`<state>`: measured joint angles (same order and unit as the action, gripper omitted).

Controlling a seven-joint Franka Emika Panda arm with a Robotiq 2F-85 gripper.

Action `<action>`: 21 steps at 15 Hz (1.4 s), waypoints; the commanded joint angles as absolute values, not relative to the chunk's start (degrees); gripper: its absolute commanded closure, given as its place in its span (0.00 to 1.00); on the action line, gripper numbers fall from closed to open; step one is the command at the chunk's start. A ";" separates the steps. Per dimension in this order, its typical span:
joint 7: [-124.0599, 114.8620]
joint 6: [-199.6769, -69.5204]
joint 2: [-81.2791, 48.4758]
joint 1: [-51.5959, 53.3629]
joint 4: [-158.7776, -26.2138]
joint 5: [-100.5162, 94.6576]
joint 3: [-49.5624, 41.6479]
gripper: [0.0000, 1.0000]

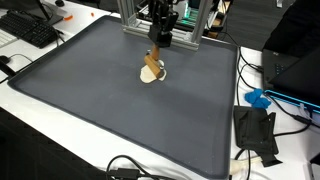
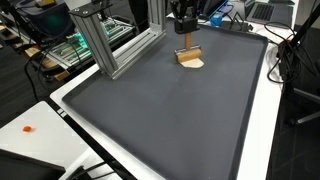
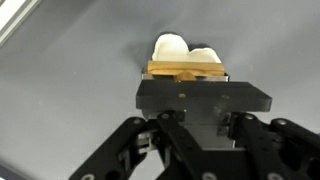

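Wooden roller [image 1: 152, 68] is pinched by the gripper [image 1: 156, 58], arm pointing straight down over the mat [image 1: 120, 115].

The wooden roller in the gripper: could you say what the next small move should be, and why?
Probably a short roll over the dough. The gripper is shut on the wooden roller, which rests on a flat piece of cream dough on the grey mat; rolling would flatten it further.
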<state>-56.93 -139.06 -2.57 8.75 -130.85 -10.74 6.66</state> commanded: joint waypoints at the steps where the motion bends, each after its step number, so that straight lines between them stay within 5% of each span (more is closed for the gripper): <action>1: -53.71 -135.70 -4.84 9.48 -133.46 -6.08 7.92 0.78; 7: -51.86 -131.26 -4.90 9.84 -132.50 -4.99 8.63 0.78; 21: -72.57 -143.30 -6.09 9.10 -133.32 -25.32 6.67 0.78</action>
<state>-67.54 -139.93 -2.61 9.59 -131.50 -20.44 7.91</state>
